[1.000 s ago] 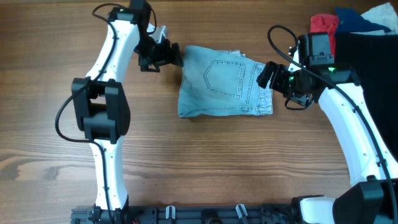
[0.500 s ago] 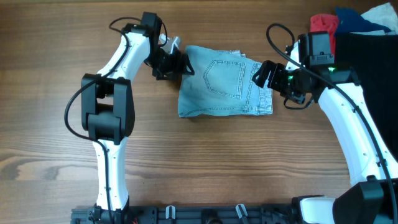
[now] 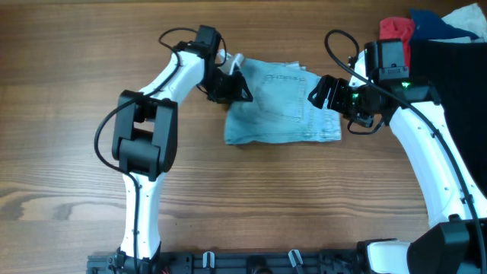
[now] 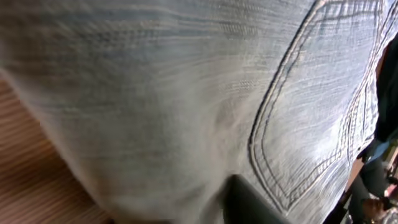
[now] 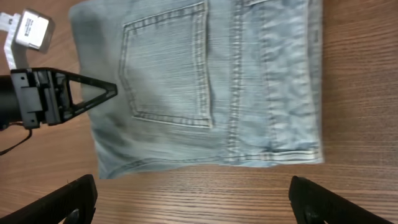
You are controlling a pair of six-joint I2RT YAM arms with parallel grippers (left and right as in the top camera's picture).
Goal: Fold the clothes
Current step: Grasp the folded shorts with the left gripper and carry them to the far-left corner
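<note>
The clothes (image 3: 281, 103) are light-blue denim shorts lying folded on the wooden table, a stitched back pocket (image 5: 168, 68) facing up. My left gripper (image 3: 237, 90) sits at their left edge, shut on the denim there. In the left wrist view the cloth (image 4: 155, 93) fills the frame and one dark finger (image 4: 249, 205) presses into it. The right wrist view shows that gripper's tip (image 5: 112, 90) on the shorts' (image 5: 205, 81) left side. My right gripper (image 3: 326, 91) hovers at their right edge, open and holding nothing, its fingers (image 5: 62, 202) spread wide over the denim.
A heap of other garments lies at the back right: a red piece (image 3: 397, 29), a dark blue one (image 3: 437, 23) and a large black cloth (image 3: 456, 68). Bare wood (image 3: 251, 198) extends in front of the shorts.
My left gripper has swung right from beside the shorts onto their left edge and closed there. The shorts have shifted slightly right. The right gripper has stayed in place, open.
</note>
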